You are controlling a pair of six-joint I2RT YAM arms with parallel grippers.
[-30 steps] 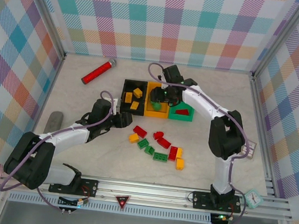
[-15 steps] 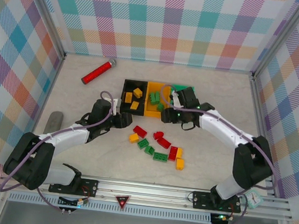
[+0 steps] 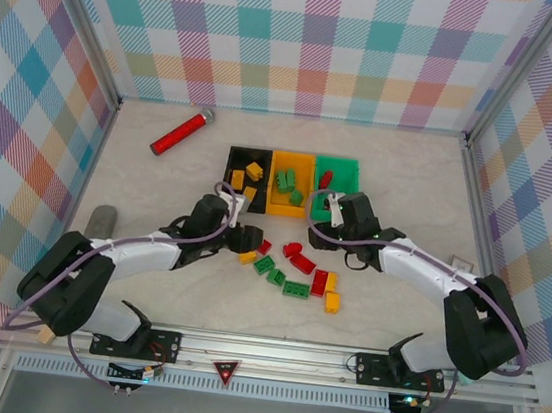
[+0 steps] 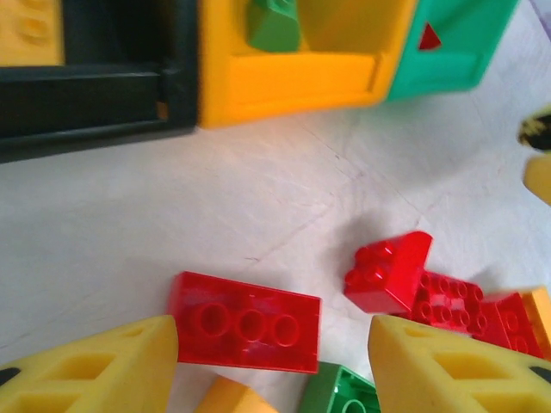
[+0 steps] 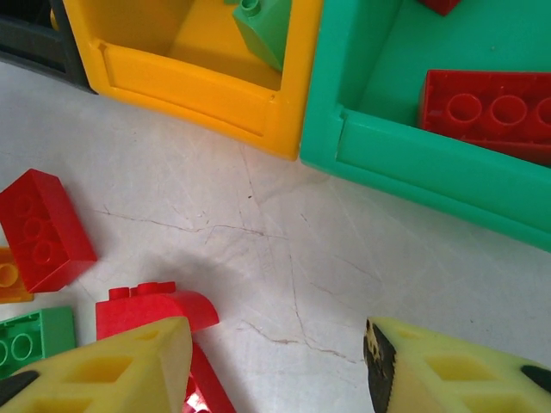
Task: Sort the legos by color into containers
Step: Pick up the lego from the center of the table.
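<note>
Three containers stand touching in a row at the middle of the table [image 3: 410,183]: a black bin [image 3: 251,150] with yellow bricks [image 3: 255,171] inside, an orange-yellow bin [image 3: 294,154] with green bricks [image 3: 286,179] inside, and a green bin [image 3: 340,161] holding red bricks [image 5: 486,112]. The loose legos [image 3: 296,290] lie scattered on the bare table just in front of that row, a mix of red, green and yellow pieces, some of them touching. The left end effector [image 4: 274,331] is released and grasps nothing. Its yellow fingers [image 4: 95,370] stand apart on either side of a flat red brick [image 4: 245,331], which lies on the table; the left finger is right at the brick's edge and the other is clear of it. A red arched brick [image 4: 387,274] sits just beyond, against more red pieces. The right end effector [image 5: 277,348] is also released and empty, over bare table just in front of the orange-yellow and green bins, with the arched brick beside its left finger [image 5: 112,370]. A long red cylinder [image 3: 182,132] lies well apart, toward the far left.
</note>
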